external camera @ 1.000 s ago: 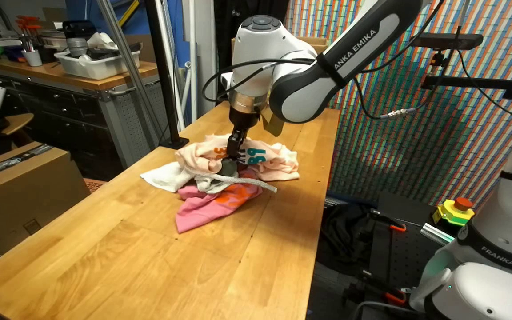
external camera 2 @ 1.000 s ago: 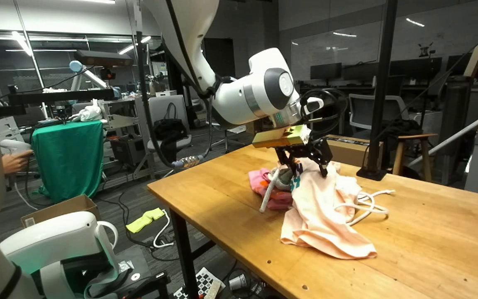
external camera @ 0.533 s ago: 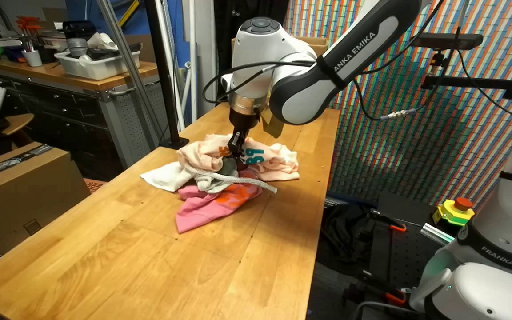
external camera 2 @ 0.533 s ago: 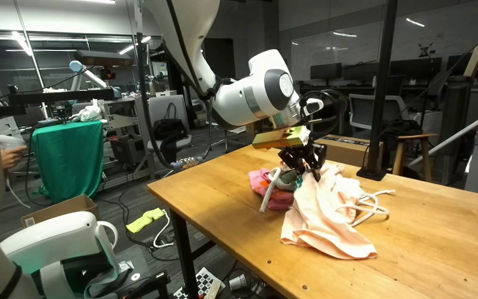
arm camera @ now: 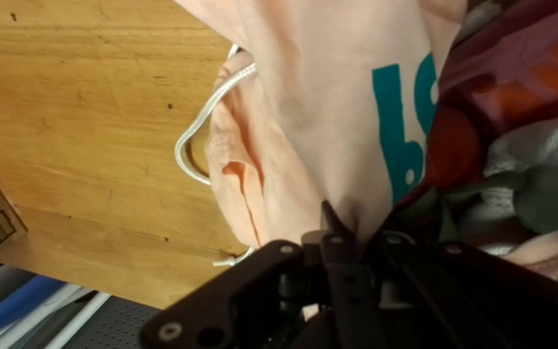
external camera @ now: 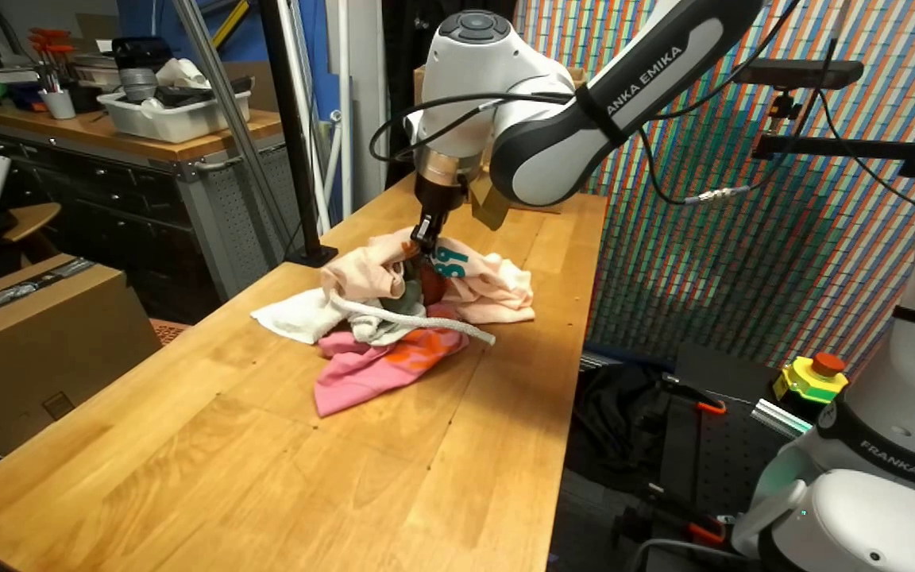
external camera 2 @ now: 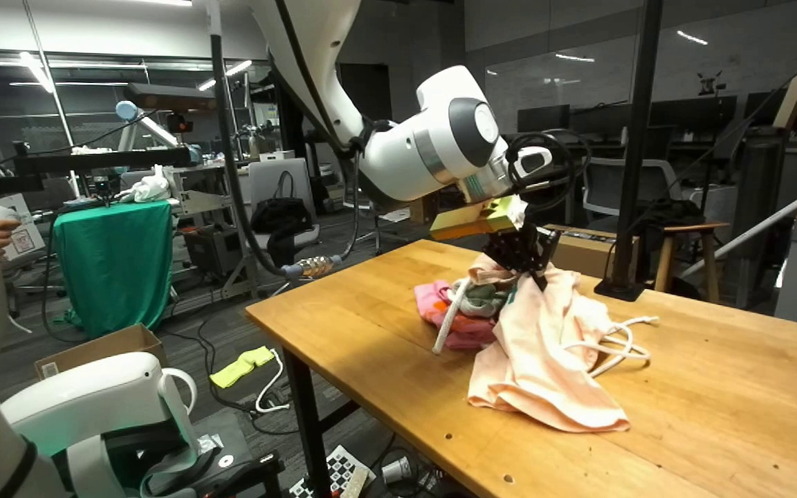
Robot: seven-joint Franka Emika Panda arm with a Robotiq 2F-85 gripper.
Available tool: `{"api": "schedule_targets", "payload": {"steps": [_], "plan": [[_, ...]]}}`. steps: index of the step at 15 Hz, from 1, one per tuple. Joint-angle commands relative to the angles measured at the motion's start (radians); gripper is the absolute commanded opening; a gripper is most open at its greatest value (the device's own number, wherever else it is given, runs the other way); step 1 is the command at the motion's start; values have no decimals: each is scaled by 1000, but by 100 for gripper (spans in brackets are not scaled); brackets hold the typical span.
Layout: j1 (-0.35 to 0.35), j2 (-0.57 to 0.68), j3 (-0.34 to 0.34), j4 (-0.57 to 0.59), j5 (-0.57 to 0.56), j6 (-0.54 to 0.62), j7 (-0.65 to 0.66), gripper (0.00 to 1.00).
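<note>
Tool (external camera 2: 537, 280) has pinched and slightly raised the peach cloth (external camera 2: 544, 377).

Peach cloth (arm camera: 308, 116) cut off by the wrist view's top edge

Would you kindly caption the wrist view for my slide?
Black fingers pinch peach, teal-printed cloth on a wooden table, white cord alongside.

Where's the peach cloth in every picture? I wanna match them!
In an exterior view: peach cloth around the middle.
In an exterior view: peach cloth right of centre, lower half.
In the wrist view: peach cloth upper middle.
Landmark in all three: the pink cloth beside it.
</note>
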Motion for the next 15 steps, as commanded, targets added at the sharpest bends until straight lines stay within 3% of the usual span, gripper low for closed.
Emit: {"api": "schedule_targets", "payload": {"steps": [1,8,15], "plan": [[2,-59,-38,3,-105,22,126,4],[-31,-114,-59,46,-183,3,290,4],[-43,-94,-89,139,-207,1,347,3]]}}
